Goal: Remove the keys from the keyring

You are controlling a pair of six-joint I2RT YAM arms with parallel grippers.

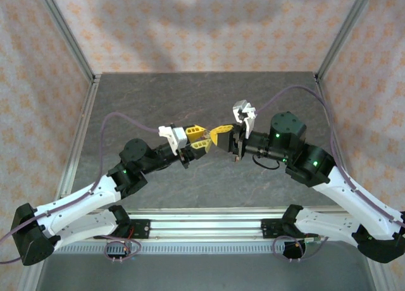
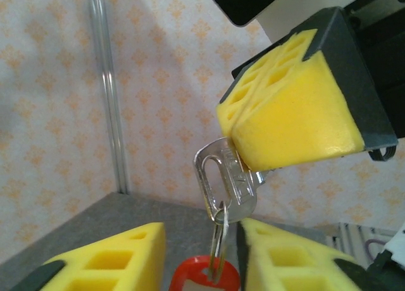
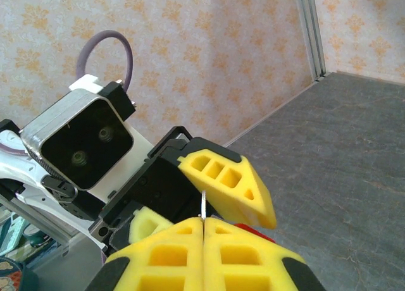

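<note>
Right gripper point(image 3: 202, 222): clamped shut, yellow pads point(image 3: 171, 256) pressed flat together with a thin sliver of the key point(image 2: 221, 177) poking out of the seam. From the left wrist view it's pinching the key by its upper end and the rest hangs below.
Left gripper point(image 2: 201, 233): jaws parted, one pad on each side of the red tag. There's a visible gap on one side, so I'd say it isn't squeezing anything right now.
Keyring point(image 2: 204, 275): the red tag dangles at the bottom of the left wrist view, hooked to the key's hole by a thin wire ring you can barely make out.
Where it all is: up in the air over the middle of the desk point(image 1: 190, 98), right where the two grippers meet nose to nose.
Progress: not there yet imo. The key is threaded on the ring and nothing has come off. One side has a solid hold on the key, and working the ring out of the hole is all left to do.
Around: patterned walls point(image 1: 202, 25), an aluminium frame post point(image 2: 111, 114), purple cable point(image 3: 105, 35) looping off the wrist.
In the way: honestly the size mismatch, fat foam pads vs a tiny ring. The left arm's camera housing point(image 3: 79, 148) sits very close to the right gripper, so it's cramped. And with the tag loose, I'd expect it to swing around.
</note>
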